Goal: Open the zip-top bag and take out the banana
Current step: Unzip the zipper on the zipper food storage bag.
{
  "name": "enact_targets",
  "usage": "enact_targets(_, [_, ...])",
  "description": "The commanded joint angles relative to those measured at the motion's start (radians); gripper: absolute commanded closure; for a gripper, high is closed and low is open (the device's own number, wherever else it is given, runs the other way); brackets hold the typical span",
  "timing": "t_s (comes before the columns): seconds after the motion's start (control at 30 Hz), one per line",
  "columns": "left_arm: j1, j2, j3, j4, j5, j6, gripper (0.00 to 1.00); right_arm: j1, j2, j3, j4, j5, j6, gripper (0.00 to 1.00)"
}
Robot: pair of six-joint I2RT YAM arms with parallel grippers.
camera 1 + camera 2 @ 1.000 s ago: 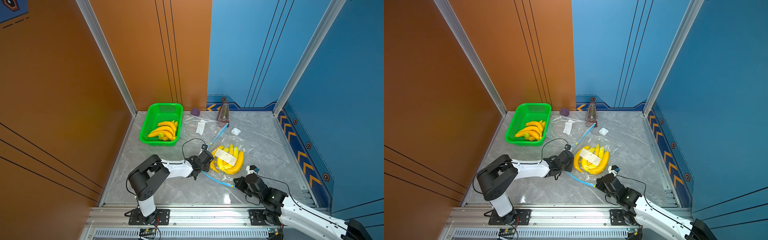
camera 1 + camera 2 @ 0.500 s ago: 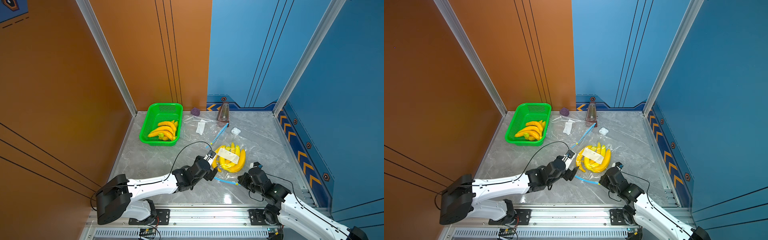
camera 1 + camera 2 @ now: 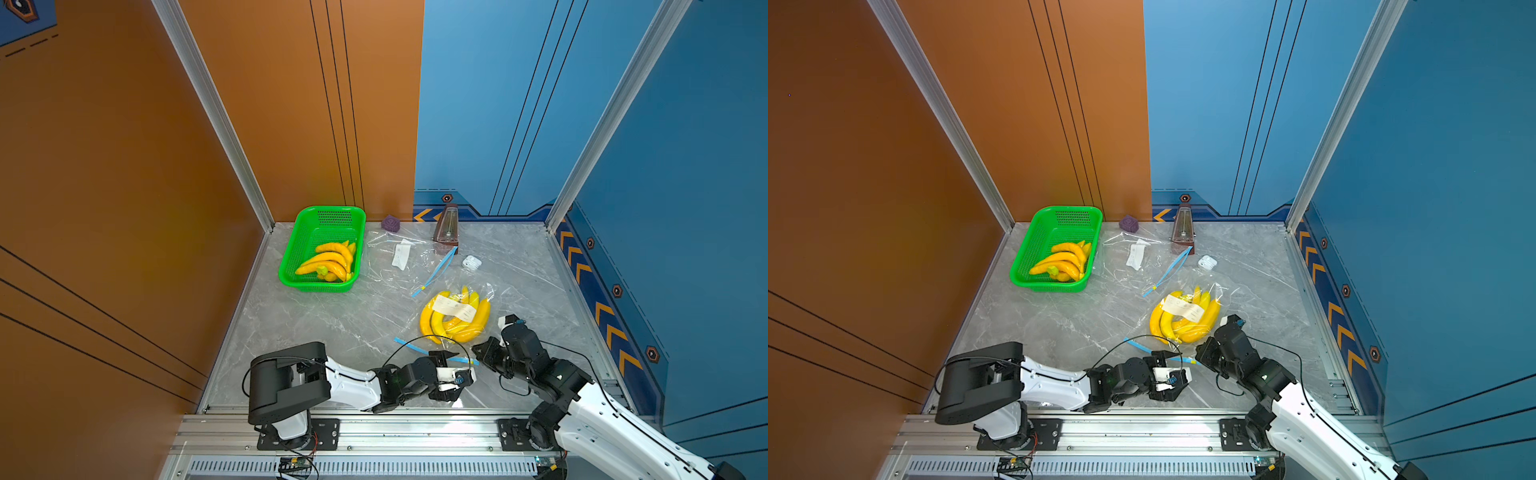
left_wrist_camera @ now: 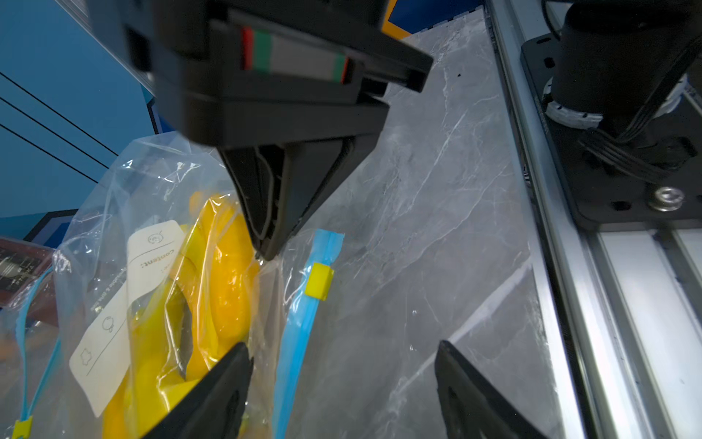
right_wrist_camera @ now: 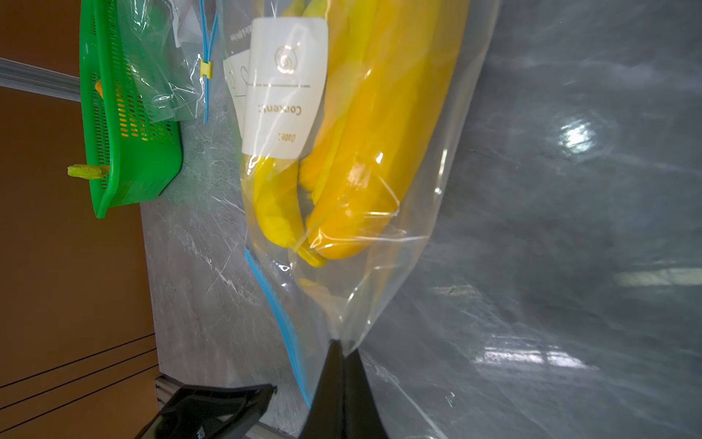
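Sam: Left gripper (image 4: 342, 344) let go and slid back — its jaws gape wide now.
Lia: And the right gripper (image 5: 342, 346)?
Sam: Squeezed tight on a corner of the zip-top bag (image 3: 484, 293), held up off the table (image 3: 332, 324).
Lia: Bag looks thin and slippery. I'd grab the yellow slider (image 4: 318, 281) on the blue strip (image 4: 300, 334) — the banana (image 3: 478, 320) inside seems light.
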Motion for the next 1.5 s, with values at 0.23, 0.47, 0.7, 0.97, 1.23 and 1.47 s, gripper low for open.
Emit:
enact_targets(0.23, [-0.003, 0.128, 0.072, 0.177, -0.018, 0.175, 0.49, -0.028, 0.029, 0.037, -0.057, -0.045, -0.011, 1.00])
enact_targets(0.47, [-0.007, 0.176, 0.091, 0.210, -0.074, 0.221, 0.58, -0.043, 0.031, 0.042, -0.055, -0.067, 0.008, 1.00])
enact_targets(0.7, [-0.005, 0.199, 0.104, 0.223, -0.114, 0.241, 0.74, -0.048, 0.027, 0.048, -0.055, -0.088, 0.023, 1.00])
enact_targets(0.97, [-0.003, 0.175, 0.084, 0.228, -0.118, 0.207, 0.87, -0.063, 0.047, 0.035, -0.061, -0.069, 0.012, 1.00])
enact_targets(1.23, [0.011, 0.146, 0.056, 0.228, -0.098, 0.167, 0.89, -0.082, 0.056, 0.041, -0.068, -0.060, -0.019, 0.92])
enact_targets(1.47, [0.042, 0.147, 0.067, 0.228, -0.066, 0.107, 0.90, -0.079, -0.054, -0.007, -0.078, -0.076, -0.006, 0.68])
